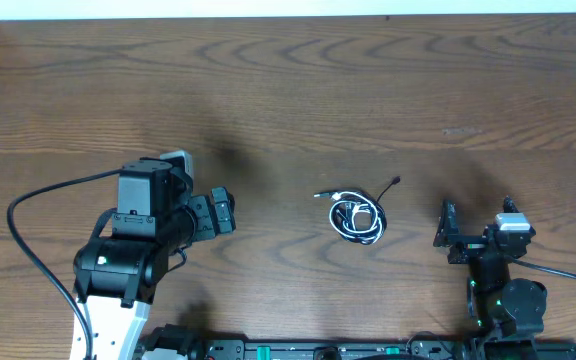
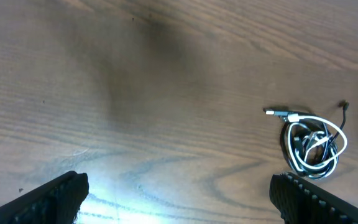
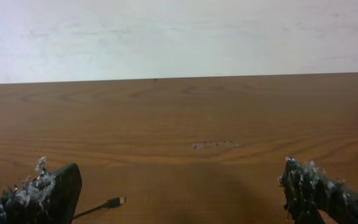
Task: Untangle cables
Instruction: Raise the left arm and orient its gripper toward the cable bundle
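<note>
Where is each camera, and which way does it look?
Overhead: above the wooden table, straight down; left arm, right arm, small white-and-black cable tangle between.
Left wrist: on left arm, angled at the tangle; black fingertips.
Right wrist: low, facing pale wall; fuzzy fingertips, one black plug.
Shared: overhead and left wrist show the tangle.

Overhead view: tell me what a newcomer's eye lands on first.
A small tangle of white and black cables lies at the middle of the wooden table, one black end straying out of it. The left hand and right hand flank it, both open, neither touching it.
</note>
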Motion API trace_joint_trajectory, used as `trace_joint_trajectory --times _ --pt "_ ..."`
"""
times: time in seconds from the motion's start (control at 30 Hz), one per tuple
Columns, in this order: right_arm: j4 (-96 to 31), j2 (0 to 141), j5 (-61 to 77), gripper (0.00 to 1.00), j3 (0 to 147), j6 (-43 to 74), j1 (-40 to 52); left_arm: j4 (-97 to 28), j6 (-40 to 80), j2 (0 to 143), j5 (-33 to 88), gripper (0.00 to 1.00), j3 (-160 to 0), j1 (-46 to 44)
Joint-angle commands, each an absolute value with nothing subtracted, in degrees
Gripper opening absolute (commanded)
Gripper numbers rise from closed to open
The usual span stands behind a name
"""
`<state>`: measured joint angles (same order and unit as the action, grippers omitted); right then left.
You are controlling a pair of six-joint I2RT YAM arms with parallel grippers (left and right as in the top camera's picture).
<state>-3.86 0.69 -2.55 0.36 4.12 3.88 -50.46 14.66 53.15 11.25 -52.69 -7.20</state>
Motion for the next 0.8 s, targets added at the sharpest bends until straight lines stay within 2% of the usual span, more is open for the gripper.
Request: trace_joint_trajectory --times 0.0,0.2,0.4,0.77 --pt "-4.1 0.4 -2.6 0.99 0.3 4.6 3.7 -51.0 13.6 53.2 10.4 0.98 -54.1 -7.3" --pt "-4.1 0.4 -2.4 0.99 0.3 4.7 3.7 -50.9 13.6 53.3 10.2 0.98 -54.2 -7.3" --pt "-4.1 0.4 -0.7 0.99 0.3 12.1 3.7 -50.9 13.6 54.0 9.6 0.98 -54.2 -7.3" --pt "-6.5 0.5 -0.5 0.99 2.6 12.2 3.7 -50.5 13.6 55.9 9.4 0.98 -54.1 -7.3"
